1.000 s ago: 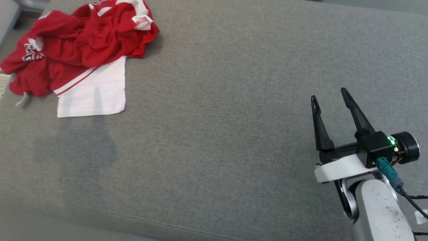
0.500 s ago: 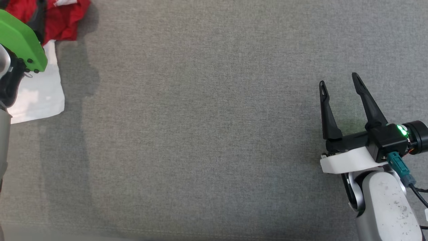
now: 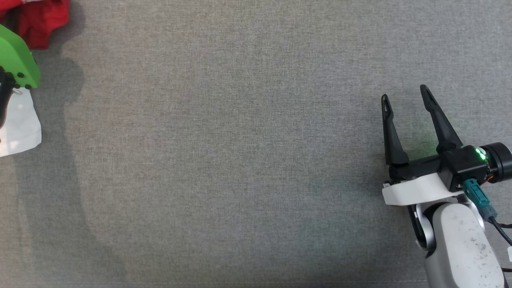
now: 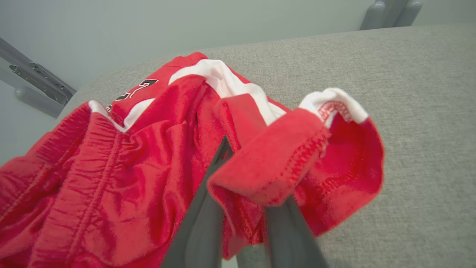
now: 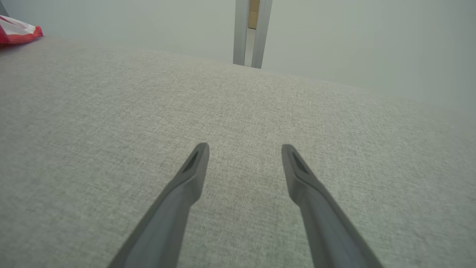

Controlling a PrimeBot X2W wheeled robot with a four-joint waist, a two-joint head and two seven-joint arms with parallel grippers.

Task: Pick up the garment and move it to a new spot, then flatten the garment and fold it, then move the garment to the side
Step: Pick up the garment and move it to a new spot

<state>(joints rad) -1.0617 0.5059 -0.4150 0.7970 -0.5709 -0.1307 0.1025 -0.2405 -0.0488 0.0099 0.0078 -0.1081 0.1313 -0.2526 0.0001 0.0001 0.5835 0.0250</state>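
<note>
The left claw (image 4: 242,175) has its 2 fingers drawn in on a red, hemmed fold of the garment (image 4: 122,178), which lies bunched at the far left of the grey fabric-covered desk (image 3: 240,160). The right claw (image 3: 404,93) hovers spread wide and empty over the desk's right side. To lift well, make sure the pinch catches the whole fold, then rise slowly so the slick cloth does not slip out.
</note>
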